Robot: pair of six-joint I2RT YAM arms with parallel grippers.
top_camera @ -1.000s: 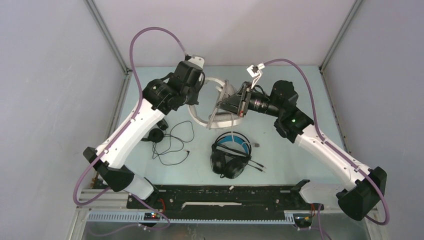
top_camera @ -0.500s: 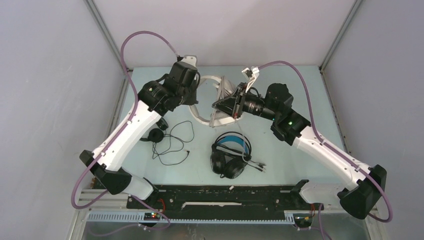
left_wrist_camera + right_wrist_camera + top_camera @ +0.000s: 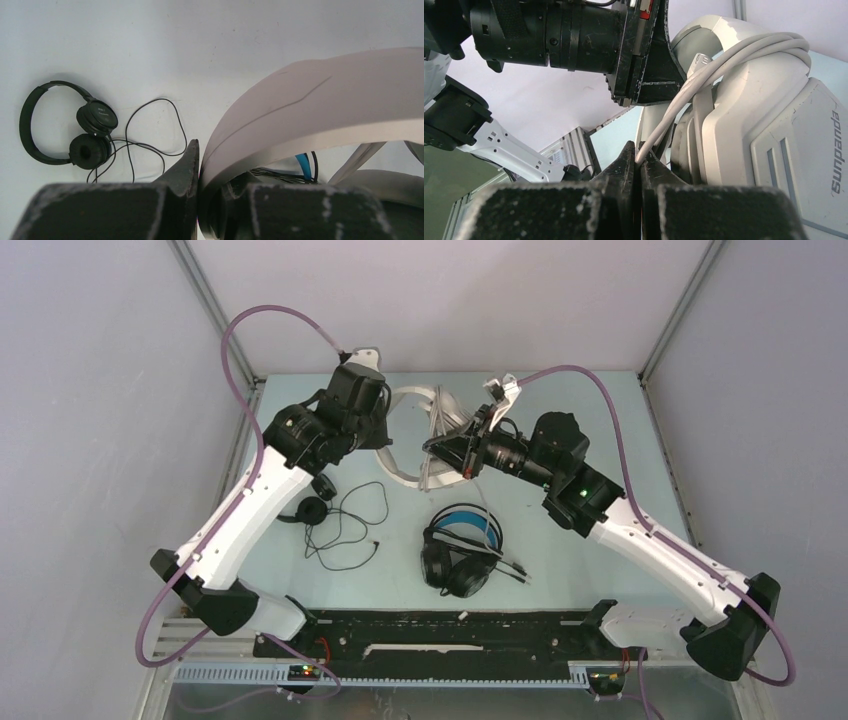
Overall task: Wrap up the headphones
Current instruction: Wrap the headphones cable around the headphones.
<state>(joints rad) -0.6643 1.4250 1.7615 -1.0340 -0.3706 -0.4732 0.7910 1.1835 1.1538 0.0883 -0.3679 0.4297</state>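
The white-grey headphones (image 3: pixel 441 428) are held off the table at the back centre. My left gripper (image 3: pixel 200 165) is shut on their broad headband (image 3: pixel 310 105). My right gripper (image 3: pixel 640 155) is shut on their white cord (image 3: pixel 704 70), which runs in loops over the earcup (image 3: pixel 774 130). In the top view the left gripper (image 3: pixel 386 437) and the right gripper (image 3: pixel 433 447) face each other across the headset. The bulky black pair with blue-lined headband (image 3: pixel 460 548) lies at the table's middle. The small thin black pair (image 3: pixel 311 508) lies left of it, its thin cord (image 3: pixel 347 528) loose.
The enclosure's walls and metal frame posts (image 3: pixel 215 315) close in the table on three sides. A black rail (image 3: pixel 450 628) runs along the near edge between the arm bases. The left arm's black wrist (image 3: pixel 574 30) hangs close above my right gripper.
Both grippers have turned a little with the white-grey headset between them. The right gripper has swung left around the earcup and pinched tighter on the cord.
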